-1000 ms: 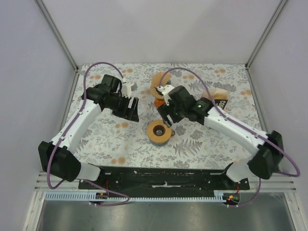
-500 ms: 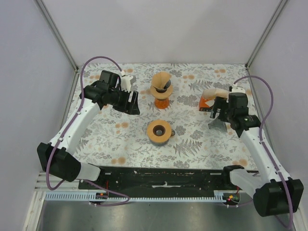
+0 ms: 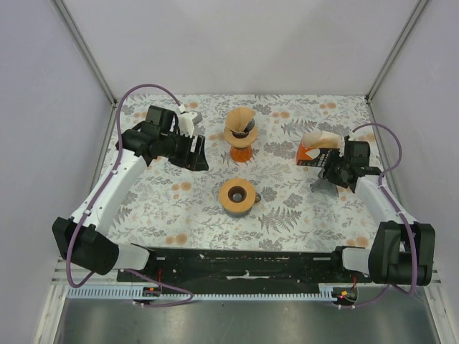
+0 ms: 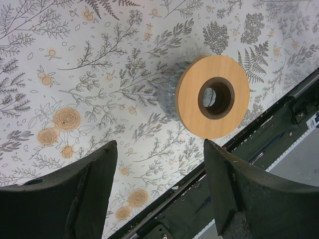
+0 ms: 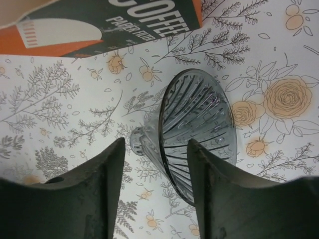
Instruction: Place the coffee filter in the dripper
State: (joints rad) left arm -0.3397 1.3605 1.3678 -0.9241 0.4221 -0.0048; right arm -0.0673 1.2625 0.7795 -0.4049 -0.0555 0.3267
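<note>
The right gripper (image 5: 155,147) has its jaws apart. The glass dripper (image 5: 199,134) lies on its side just ahead, its neck in line with the gap and its wide mouth bulging toward the right finger. Just past it the box of filters (image 5: 99,22) blocks the far side. Open cloth on the table (image 3: 287,215) lies between the dripper and the wooden ring (image 4: 212,97) at the middle. The left gripper (image 4: 159,144), jaws apart, hangs over bare cloth with the ring ahead of it. A stand with a paper cone (image 3: 242,132) rises at the rear between the arms. Side walls (image 3: 50,143) close both flanks.
</note>
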